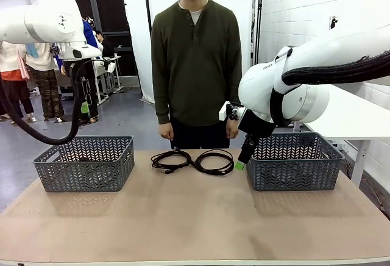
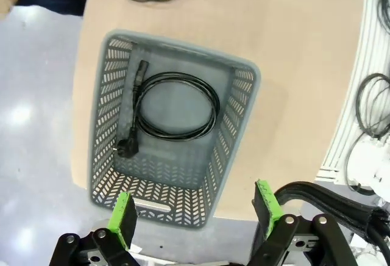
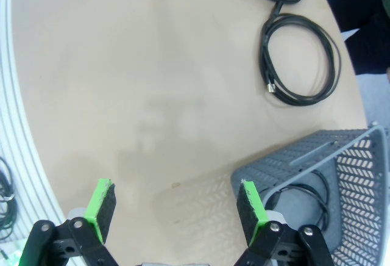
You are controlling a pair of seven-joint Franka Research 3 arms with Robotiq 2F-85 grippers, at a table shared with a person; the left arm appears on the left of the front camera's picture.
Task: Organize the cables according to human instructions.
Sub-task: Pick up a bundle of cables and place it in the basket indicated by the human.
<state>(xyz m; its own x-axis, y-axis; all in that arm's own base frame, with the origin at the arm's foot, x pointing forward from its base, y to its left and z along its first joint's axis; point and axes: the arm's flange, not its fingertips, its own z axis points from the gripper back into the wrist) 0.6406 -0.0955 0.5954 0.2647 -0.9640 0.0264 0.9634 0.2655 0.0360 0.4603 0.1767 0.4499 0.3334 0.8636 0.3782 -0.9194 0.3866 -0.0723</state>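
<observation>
A tan table fills the foreground of a workshop with white walls, and the person (image 1: 196,58) in a dark olive shirt stands at its far edge, arms hanging. A grey left basket (image 1: 85,177) sits near the table's left edge and a grey right basket (image 1: 294,177) near its right edge. Between them, close to the far edge, the left-hand loop (image 1: 172,159) and the right-hand loop (image 1: 214,161) of black cable lie flat, touching where they meet. The right gripper (image 1: 242,159) hangs just outside the right basket's inner wall, pointing down. From the left wrist, the left gripper (image 2: 194,211) hovers above the left basket's near short wall with its green pads (image 2: 122,220) spread wide and nothing between them. A third cable (image 2: 177,104) lies coiled on that basket's floor (its two plugs run along one long wall), and part of a table loop shows beyond the basket, at the picture's top. From the right wrist, the right gripper's pads (image 3: 100,208) are likewise fully apart and empty, over bare table beside a corner of the right basket. A fourth cable (image 3: 301,196) lies inside that basket, partly hidden by its rim, while the two table loops lie farther off near the far edge.
</observation>
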